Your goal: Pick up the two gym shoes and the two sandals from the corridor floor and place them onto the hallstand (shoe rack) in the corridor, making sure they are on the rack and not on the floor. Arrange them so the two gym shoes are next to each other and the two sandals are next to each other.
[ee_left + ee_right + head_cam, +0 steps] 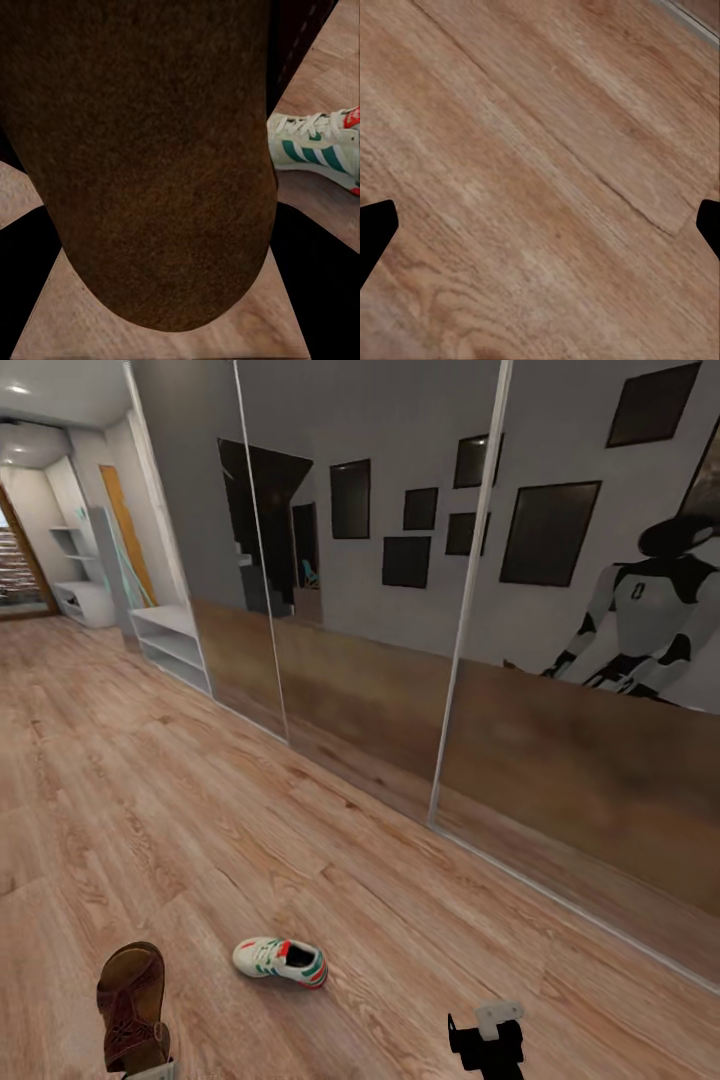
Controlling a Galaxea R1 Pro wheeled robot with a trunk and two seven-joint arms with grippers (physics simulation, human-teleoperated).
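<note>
A brown sandal [130,1000] stands upright at the head view's lower left, and my left gripper [150,1072] is shut on it. In the left wrist view the sandal [150,150] is pressed close to the camera between the dark fingers [319,292]. One white gym shoe [280,962] with green stripes lies on the corridor floor [150,810] just right of the sandal; it is also in the left wrist view [315,146]. My right gripper [488,1040] hangs open over bare planks [540,187]. The pale hallstand [170,645], with two open slots, stands far ahead on the left.
Mirrored wardrobe doors [400,610] run along the right side and reflect the robot and black-framed pictures. A second pale unit with wall shelves [85,600] stands at the corridor's far end beside a wood-framed door [20,570]. Open floor stretches ahead towards the hallstand.
</note>
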